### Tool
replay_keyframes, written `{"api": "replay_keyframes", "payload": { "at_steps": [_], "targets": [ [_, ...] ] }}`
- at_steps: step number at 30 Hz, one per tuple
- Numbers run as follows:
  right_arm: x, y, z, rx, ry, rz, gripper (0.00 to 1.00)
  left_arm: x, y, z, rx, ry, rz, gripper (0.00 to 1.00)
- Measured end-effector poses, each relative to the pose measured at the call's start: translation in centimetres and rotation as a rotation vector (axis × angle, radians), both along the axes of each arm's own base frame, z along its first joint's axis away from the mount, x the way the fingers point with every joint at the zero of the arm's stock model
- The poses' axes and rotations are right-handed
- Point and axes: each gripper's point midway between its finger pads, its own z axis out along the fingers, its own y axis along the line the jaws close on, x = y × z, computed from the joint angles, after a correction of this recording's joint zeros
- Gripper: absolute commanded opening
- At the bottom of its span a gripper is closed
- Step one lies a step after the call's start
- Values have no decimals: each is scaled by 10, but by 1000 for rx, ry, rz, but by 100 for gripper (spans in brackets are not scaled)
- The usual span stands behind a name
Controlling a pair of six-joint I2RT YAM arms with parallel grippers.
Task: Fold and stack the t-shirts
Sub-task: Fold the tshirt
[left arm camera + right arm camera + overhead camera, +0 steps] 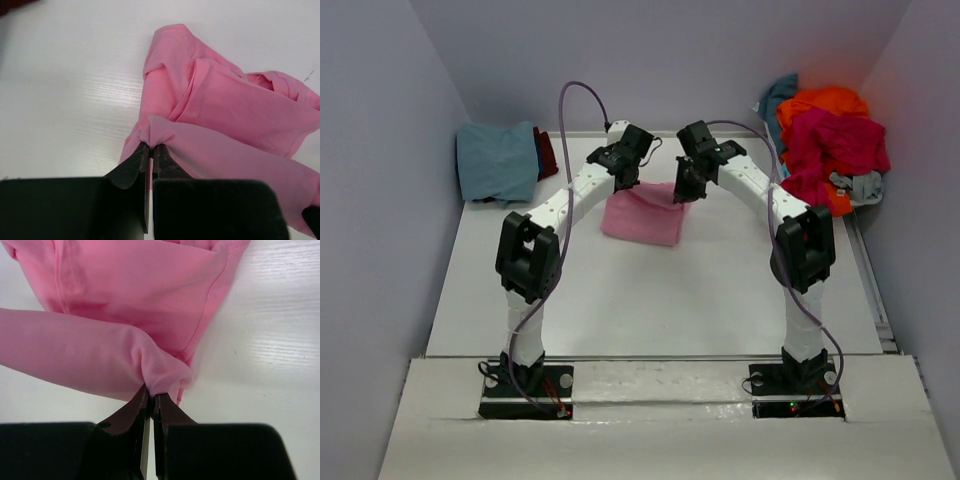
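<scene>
From above, I see the pink t-shirt mid-table, its far edge raised. Left wrist: the left fingers are clamped on one bunched corner. Right wrist: the right fingers pinch the other. I judge it mid-fold; next, both corners should travel over level together.

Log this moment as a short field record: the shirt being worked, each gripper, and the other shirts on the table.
pink t-shirt: mid-table, partly folded, one edge lifted between the grippers
left gripper: shut, pinching a bunch of the pink t-shirt
right gripper: shut, pinching the same shirt at its other side
teal-blue t-shirt: far left corner, roughly folded, dark red cloth showing at its right edge
pile: far right corner, unfolded; orange, crimson, teal, grey
</scene>
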Motion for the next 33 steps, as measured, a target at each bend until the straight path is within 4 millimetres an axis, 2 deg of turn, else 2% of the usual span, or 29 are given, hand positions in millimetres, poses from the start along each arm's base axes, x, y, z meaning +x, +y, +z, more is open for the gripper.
{"api": "replay_keyframes", "payload": {
  "at_steps": [5, 10, 12, 13, 15, 16, 19, 21, 24, 28, 33],
  "targets": [
    [22, -1, -2, -10, -14, -11, 7, 20, -3, 6, -2, -19, 5, 6],
    [49, -9, 10, -5, -55, -49, 8, 42, -7, 8, -12, -36, 10, 6],
    [61, -15, 13, 0, -72, -68, 14, 55, -10, 7, -24, -43, 11, 6],
    [67, -18, 12, 1, -76, -78, 26, 63, -12, 4, -31, -46, 10, 10],
    [74, -20, 8, -1, -80, -88, 42, 73, -15, -6, -34, -42, 10, 28],
    [77, -21, 1, -8, -73, -94, 55, 76, -15, -13, -29, -33, 13, 53],
    [81, -28, -22, -42, -40, -104, 75, 78, -14, -39, 0, 9, 3, 89],
    [82, -30, -37, -65, -20, -102, 76, 77, -15, -53, 10, 33, 2, 98],
    [85, -31, -52, -90, 1, -103, 77, 77, -14, -63, 17, 49, 2, 99],
    [83, -33, -56, -101, 11, -102, 77, 78, -13, -58, 12, 35, 5, 99],
    [65, -39, -54, -108, 38, -102, 76, 55, -1, -59, 24, 66, 11, 99]
  ]
}}
